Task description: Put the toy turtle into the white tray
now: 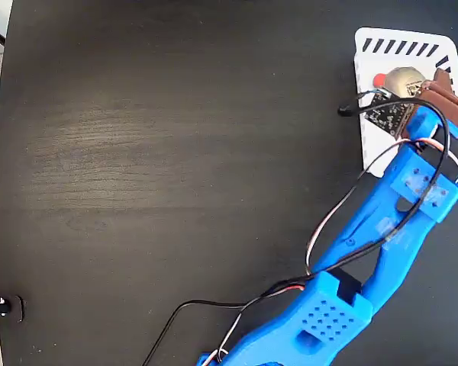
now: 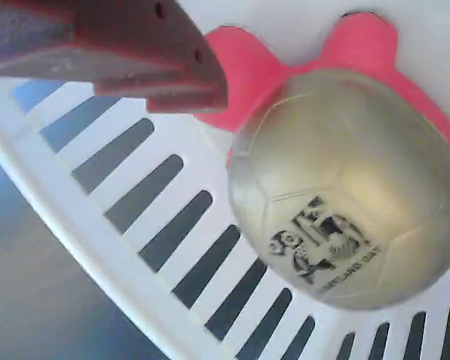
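Now toy turtle (image 2: 345,187) inside white tray (image 2: 97,247), just beside claw (image 1: 435,90); claw's spread unclear.

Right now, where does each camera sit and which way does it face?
Fixed view: overhead, looking straight down on the dark table; the blue arm reaches to the tray at top right.
Wrist view: on the gripper, close above the turtle on the tray's slots; one brown finger shows.
Both show the turtle, tray and table.
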Tool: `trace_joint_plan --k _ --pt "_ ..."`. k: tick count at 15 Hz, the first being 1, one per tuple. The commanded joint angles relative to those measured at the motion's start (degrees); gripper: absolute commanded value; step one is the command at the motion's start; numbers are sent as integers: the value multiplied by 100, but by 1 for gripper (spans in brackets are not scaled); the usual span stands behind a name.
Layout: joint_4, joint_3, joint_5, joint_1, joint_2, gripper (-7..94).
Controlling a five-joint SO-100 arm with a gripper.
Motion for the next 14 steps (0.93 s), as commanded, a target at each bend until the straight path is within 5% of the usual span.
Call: trace_joint_plan --k 1,4,7,10,14 --pt "-193 984 79 -264 1740 44" --pt "-1002 3023 290 -1090 3586 30" --pt "-1740 4904 677 -2118 5010 1" --pt "-2514 6776 1406 -2997 6240 0" --pt "-5326 11171 1591 -3990 8077 0"
